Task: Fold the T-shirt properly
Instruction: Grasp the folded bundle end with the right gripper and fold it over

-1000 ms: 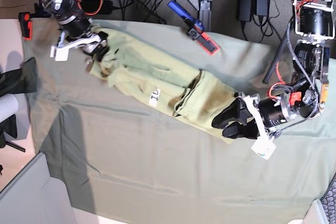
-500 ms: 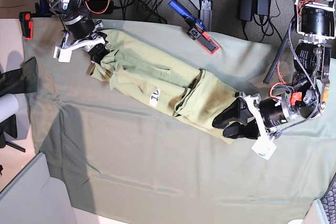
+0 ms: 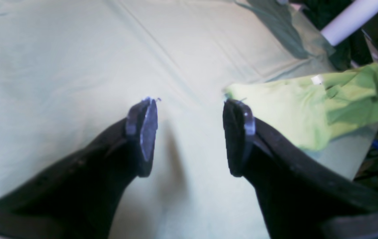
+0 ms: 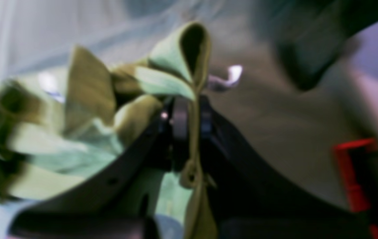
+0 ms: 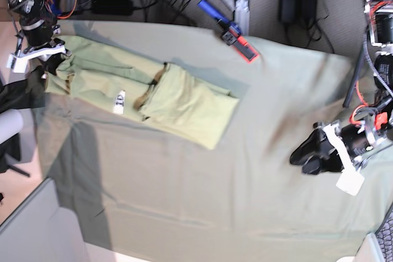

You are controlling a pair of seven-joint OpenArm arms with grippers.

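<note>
I can read no text, brand or number anywhere. The small white neck label on the T-shirt, left of centre in the base view, carries dark marks too small to make out. In my left wrist view the same label is a blank white fleck at upper right.

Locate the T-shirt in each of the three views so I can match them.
Base: T-shirt lies bunched at upper left on the table cloth, one end at the right gripper.
Left wrist: right of centre, beyond the open left gripper.
Right wrist: a fold pinched in the jaws, centre.
Shared landmark: the grey-green table cloth.
</note>
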